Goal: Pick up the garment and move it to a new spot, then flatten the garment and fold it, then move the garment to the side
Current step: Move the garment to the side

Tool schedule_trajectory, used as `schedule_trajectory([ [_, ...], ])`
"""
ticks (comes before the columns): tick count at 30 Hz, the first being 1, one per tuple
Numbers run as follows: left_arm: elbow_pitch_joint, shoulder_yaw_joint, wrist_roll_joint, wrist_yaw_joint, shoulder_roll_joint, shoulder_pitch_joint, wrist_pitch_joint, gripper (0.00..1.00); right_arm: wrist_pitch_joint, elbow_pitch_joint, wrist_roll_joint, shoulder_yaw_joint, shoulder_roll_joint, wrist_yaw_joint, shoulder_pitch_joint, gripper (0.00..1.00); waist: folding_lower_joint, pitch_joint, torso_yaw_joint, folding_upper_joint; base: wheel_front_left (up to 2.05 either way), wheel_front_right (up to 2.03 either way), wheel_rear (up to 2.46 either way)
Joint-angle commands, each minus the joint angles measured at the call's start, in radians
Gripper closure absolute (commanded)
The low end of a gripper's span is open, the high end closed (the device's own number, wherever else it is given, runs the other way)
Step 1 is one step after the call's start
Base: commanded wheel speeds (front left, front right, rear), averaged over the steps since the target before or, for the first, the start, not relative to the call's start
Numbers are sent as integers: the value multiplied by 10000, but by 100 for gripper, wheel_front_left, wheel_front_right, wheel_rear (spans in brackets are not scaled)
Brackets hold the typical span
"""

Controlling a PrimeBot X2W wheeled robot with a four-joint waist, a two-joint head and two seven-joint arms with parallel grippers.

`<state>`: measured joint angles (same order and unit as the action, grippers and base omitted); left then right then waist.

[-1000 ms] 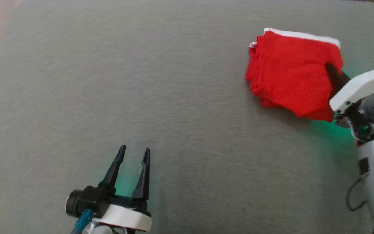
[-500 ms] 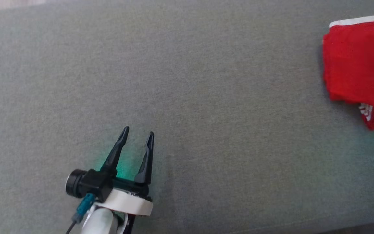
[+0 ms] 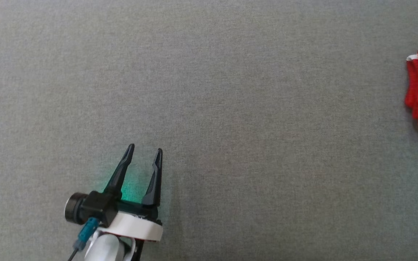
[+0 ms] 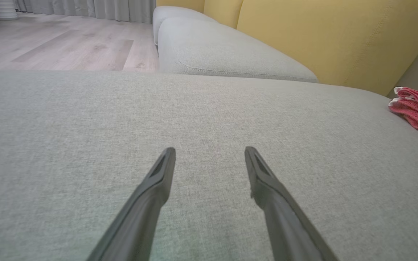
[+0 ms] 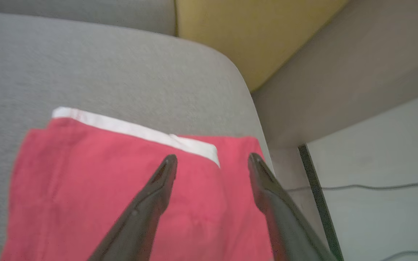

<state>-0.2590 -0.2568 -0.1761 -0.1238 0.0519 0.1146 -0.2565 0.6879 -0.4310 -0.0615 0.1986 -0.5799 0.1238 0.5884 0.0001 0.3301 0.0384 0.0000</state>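
The two fingers of the right gripper [image 5: 212, 159] stand spread apart over the folded red garment [image 5: 85, 181], whose white band [image 5: 136, 131] lies just past their tips. Whether they touch the cloth cannot be told. The garment lies at the right end of the grey seat cushion [image 3: 230, 108], near its rounded corner. The fingers of the left gripper [image 3: 145, 148] are also spread, with bare cushion between them, over the cushion's near-left part and well apart from the garment. A yellow backrest [image 4: 321, 32] rises behind the cushion.
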Motion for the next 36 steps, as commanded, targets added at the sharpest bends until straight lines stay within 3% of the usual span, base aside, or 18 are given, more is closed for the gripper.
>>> schedule_trajectory([
  [1,318,394,-50,-31,28,-133,-53,0,-544,414,81,-152,-208,69,319,0,-1,-86,-33,0,0,0,0],
  [8,332,820,-359,146,-5,-408,-53,0,-3041,1762,15,-545,866,69,44,0,-1,-855,-290,0,0,0,0],
  [15,345,1146,-747,553,-13,-747,-53,0,-4663,3251,-331,-1113,1955,69,-1744,0,-1,-1893,-443,0,0,0,0],
  [19,292,1308,-656,997,-14,-1166,-53,0,-5948,3916,-202,-1501,2944,69,-3601,0,-1,-2621,-418,0,0,0,0],
  [29,122,1332,-361,1386,-15,-1757,-53,0,-8560,3122,477,-1714,4576,69,-6083,0,-1,-3419,-243,0,0,0,0],
  [36,-156,1421,-302,1609,-16,-1825,-53,0,-9337,1978,597,-1739,5146,69,-6734,0,-1,-3639,-192,0,0,0,0],
])
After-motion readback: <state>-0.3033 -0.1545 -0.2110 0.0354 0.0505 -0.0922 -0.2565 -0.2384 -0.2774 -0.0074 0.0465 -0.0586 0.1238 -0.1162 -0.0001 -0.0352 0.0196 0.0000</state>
